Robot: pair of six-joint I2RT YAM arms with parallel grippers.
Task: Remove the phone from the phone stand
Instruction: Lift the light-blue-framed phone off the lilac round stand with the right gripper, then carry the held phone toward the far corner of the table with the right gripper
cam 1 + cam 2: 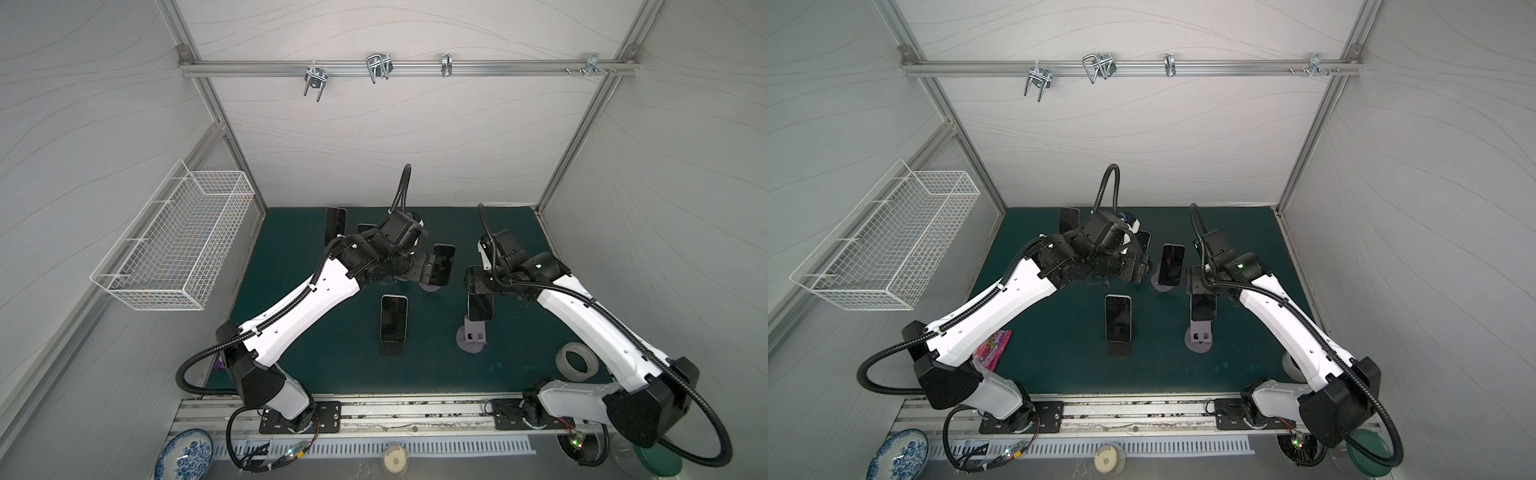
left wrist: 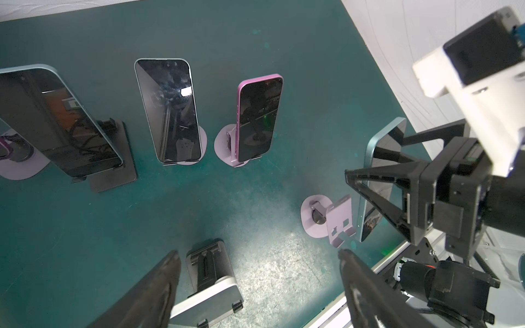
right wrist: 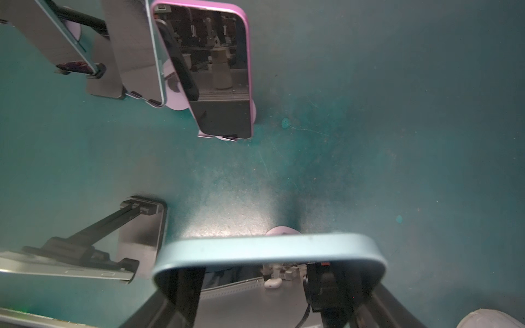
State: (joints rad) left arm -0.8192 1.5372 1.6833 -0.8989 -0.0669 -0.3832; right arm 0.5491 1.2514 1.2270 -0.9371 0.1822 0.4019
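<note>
A light-blue phone (image 1: 481, 307) (image 1: 1203, 308) hangs in my right gripper (image 1: 478, 291), which is shut on its upper end. In the right wrist view its blue top edge (image 3: 270, 250) spans the gap between the two fingers. In the left wrist view the phone (image 2: 380, 170) is just clear of the empty lilac phone stand (image 2: 338, 218) (image 1: 471, 336). My left gripper (image 2: 260, 255) (image 1: 432, 268) is open over the mat and holds nothing. A silver-edged phone on a black stand (image 2: 211, 281) sits partly between its fingers.
Other phones stand on stands on the green mat (image 1: 519, 249): a pink one (image 2: 258, 119), one on a lilac base (image 2: 167, 110), one on a black stand (image 1: 392, 318), and two at the back (image 1: 334, 222). A tape roll (image 1: 577, 361) lies front right, and a wire basket (image 1: 174, 249) hangs on the left wall.
</note>
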